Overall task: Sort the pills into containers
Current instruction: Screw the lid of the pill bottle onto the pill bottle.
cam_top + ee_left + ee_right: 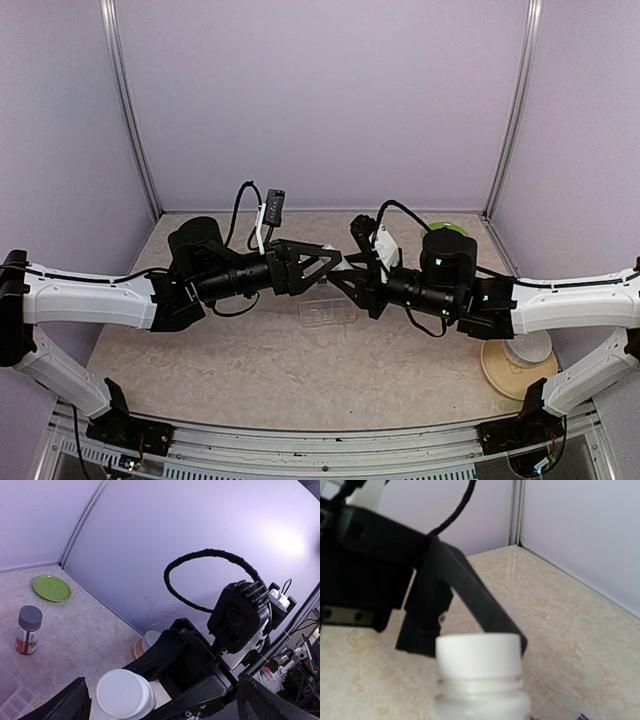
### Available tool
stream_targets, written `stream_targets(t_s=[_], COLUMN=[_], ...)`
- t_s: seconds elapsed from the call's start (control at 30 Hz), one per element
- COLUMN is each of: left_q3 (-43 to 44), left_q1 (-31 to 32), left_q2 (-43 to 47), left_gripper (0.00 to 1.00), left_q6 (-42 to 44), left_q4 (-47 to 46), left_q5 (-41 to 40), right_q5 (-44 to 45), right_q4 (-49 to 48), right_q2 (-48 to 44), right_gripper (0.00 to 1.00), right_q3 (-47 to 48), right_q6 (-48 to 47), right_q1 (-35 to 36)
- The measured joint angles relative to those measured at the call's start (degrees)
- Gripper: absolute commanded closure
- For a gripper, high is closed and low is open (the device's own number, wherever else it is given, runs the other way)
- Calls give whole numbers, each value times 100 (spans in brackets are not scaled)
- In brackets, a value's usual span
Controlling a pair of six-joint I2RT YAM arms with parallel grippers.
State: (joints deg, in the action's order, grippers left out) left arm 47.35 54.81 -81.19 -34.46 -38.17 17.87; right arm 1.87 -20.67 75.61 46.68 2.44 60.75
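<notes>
**Pill box** (328, 314): flat, clear plastic, rectangular, divided into a row of small compartments. It lies on the speckled beige table (250, 365) near its middle, just to the near side of the spot where the two arms meet. The left wrist view catches one corner of it at the lower left, with a few square cells showing. What the cells hold is too small to tell.

**Left gripper** (335, 262): reaches in from the left, raised above the table. Its jaws are spread as wide as they go and hold nothing. Its two black fingers (70, 702) frame the bottom corners of its own camera view, with the other arm's load between them but apart from both.

**Right gripper** (347, 279): reaches in from the right to meet the left one over the pill box. Its jaws are partly closed around a white bottle (125, 695) with a white screw cap (479, 655). The bottle is gripped by its body and the cap is on.

**Other items**:
- Brown bottle (28, 630) with a grey cap, standing upright on the table.
- Round green plate (51, 588) in the far right corner.
- White bowl (528, 348) on a tan plate (505, 375), at the near right.
</notes>
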Motion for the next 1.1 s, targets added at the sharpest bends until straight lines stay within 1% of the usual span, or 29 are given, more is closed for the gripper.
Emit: stream_targets(t_s=[0.33,0.73,0.97,1.1], left_q3=[-2,-50,-72,-133], left_q1=[-2,-4,-2,-13], left_q2=[2,2,7,68], left_gripper=[1,1,1,1], left_q6=[2,-13,-13,-28], left_q4=[-87,-236,-297,-293], left_q5=[31,122,81,-15], right_q5=[-57,-619,-654,-483], right_q4=[28,-168,-188,-144], right_q2=[227,529,492,256], right_gripper=[85,85,85,85], right_q3=[162,223,197,105], right_q6=[2,122,149,101], right_q1=[0,26,26,26])
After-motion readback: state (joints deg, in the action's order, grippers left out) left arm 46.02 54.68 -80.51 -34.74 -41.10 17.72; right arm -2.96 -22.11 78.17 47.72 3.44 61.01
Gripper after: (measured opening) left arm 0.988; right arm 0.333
